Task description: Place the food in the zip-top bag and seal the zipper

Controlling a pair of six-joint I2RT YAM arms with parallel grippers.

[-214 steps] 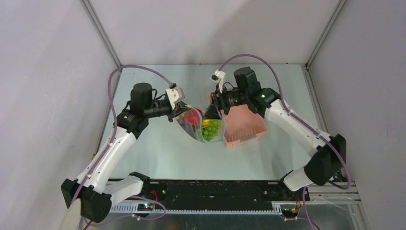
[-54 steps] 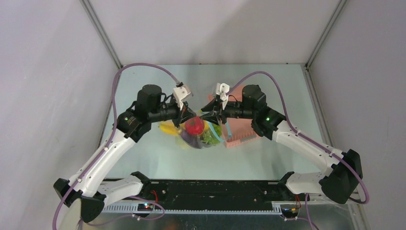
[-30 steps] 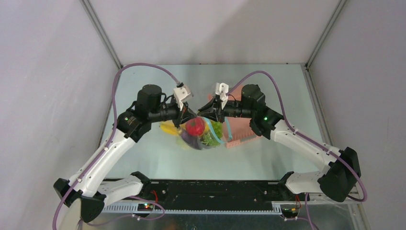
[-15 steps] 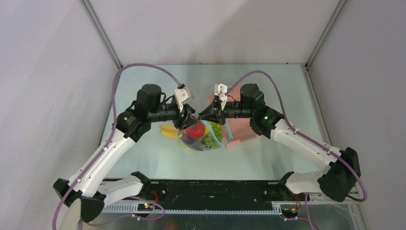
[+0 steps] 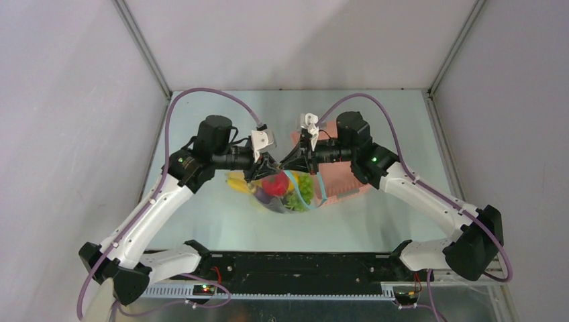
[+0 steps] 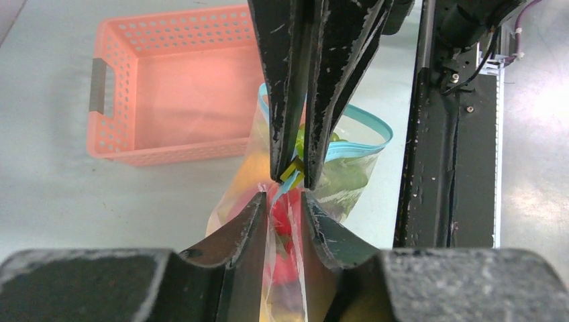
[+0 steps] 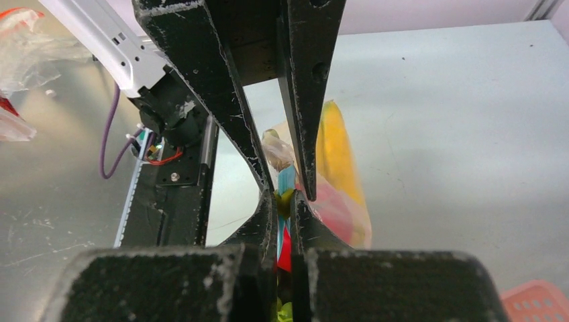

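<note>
The clear zip-top bag (image 5: 282, 191) hangs between my two grippers above the table. Inside it I see food: a red round fruit (image 5: 274, 182), a yellow banana (image 5: 236, 182), green pieces (image 5: 302, 185) and a dark purple piece (image 5: 267, 198). My right gripper (image 7: 282, 196) is shut on the light blue zipper (image 6: 366, 127) at the bag's top edge. Tip to tip with it, my left gripper (image 6: 283, 200) has its jaws a little apart. The bag's clear film runs loose through the gap, with the red fruit (image 6: 290, 225) showing behind it.
The pink plastic basket (image 5: 343, 178) stands just right of the bag, under my right arm. A black base rail (image 5: 302, 268) runs along the near edge. Grey walls close in the table on three sides. Crumpled clear plastic (image 7: 23, 40) lies off the table.
My left gripper let go of the bag's edge, slid right toward the right gripper, and its jaws have narrowed again round the film. The right gripper closed on the zipper.
</note>
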